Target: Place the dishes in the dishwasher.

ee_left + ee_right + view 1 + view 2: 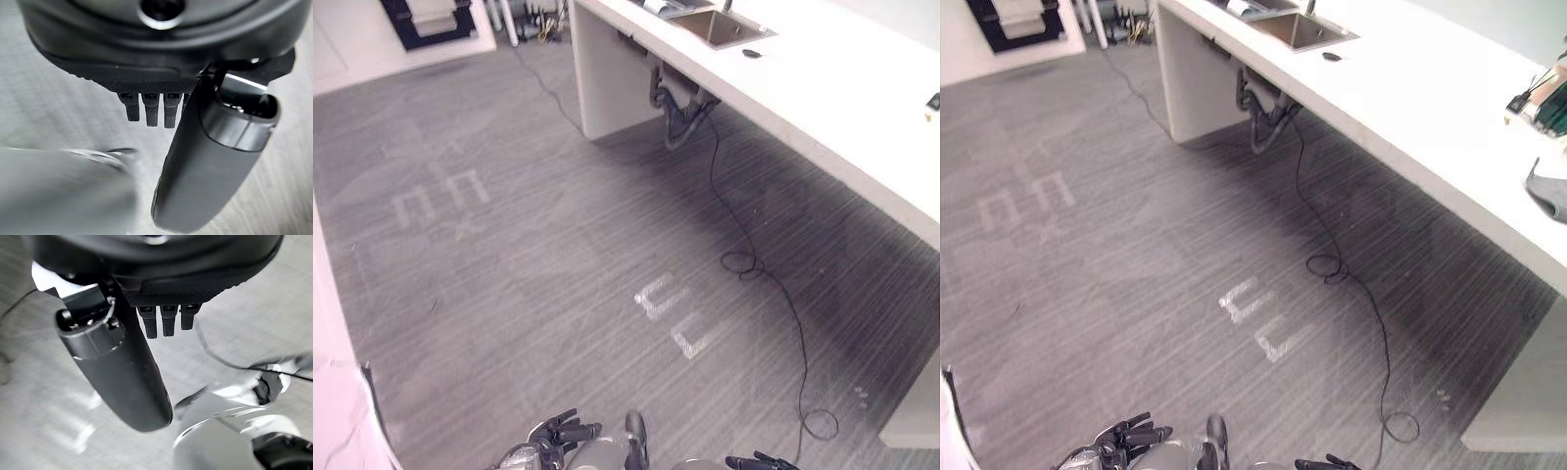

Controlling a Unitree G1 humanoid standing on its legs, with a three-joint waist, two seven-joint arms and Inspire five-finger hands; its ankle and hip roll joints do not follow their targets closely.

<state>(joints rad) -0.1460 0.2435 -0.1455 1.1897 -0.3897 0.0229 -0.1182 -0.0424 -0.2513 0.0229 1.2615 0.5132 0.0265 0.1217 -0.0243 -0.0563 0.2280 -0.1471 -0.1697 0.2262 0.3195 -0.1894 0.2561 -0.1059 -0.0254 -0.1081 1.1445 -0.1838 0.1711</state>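
A: Where are the hands?

B: Both sit at the bottom edge of the head views, over the grey floor (558,245). The left hand (558,431) has its fingers (151,110) hanging straight and loose, with nothing between them and the thumb. The right hand (759,461) looks the same in its wrist view: fingers (168,323) relaxed and straight, nothing held.

A: And the dishes?

B: A grey dish-like object (1552,191) lies on the white counter (1430,98) at the right edge of the right eye view, well apart from both hands. Just beyond it stand some items (1542,103) I cannot identify. The sink (720,26) is set into the counter's far end.

A: Any writing or labels?

B: None that can be read. The floor carries pale tape marks: 2 bracket shapes (671,313) in the middle and 2 more (440,196) farther off to the left. A small dark object (752,53) lies beside the sink.
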